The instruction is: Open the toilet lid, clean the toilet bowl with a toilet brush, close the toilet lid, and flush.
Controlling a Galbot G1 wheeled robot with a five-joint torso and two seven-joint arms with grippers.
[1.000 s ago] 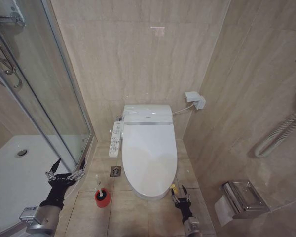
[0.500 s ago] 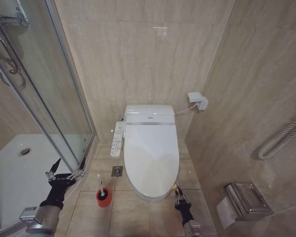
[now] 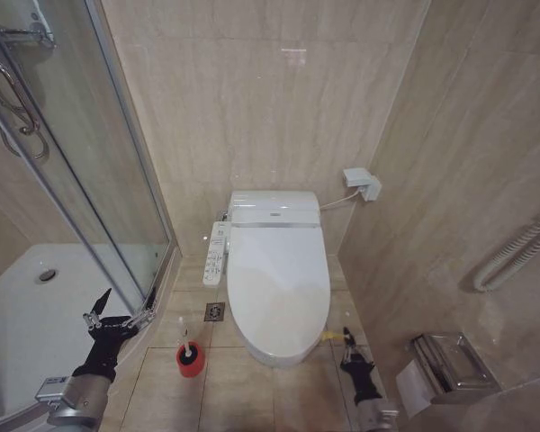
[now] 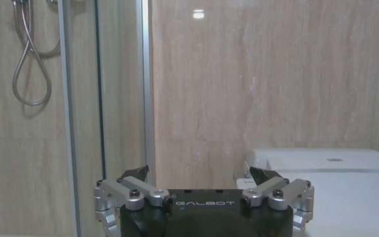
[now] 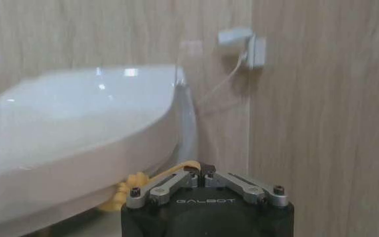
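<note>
Fingertips of the right gripper are pinched together on the yellow tie; it has swung from the toilet's front to its right side. Toilet lid is still down. Left gripper waits spread; toilet brush sits in its red holder nearby.

Each black pincer has silver screwed linkages and white "GALBOT" lettering.

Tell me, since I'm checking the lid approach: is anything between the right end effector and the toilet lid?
Yes, a yellow tie. The right end effector, fingers shut, sits low beside the front right edge of the closed lid, with the tie running toward it. The left end effector hangs open by the shower door.
</note>
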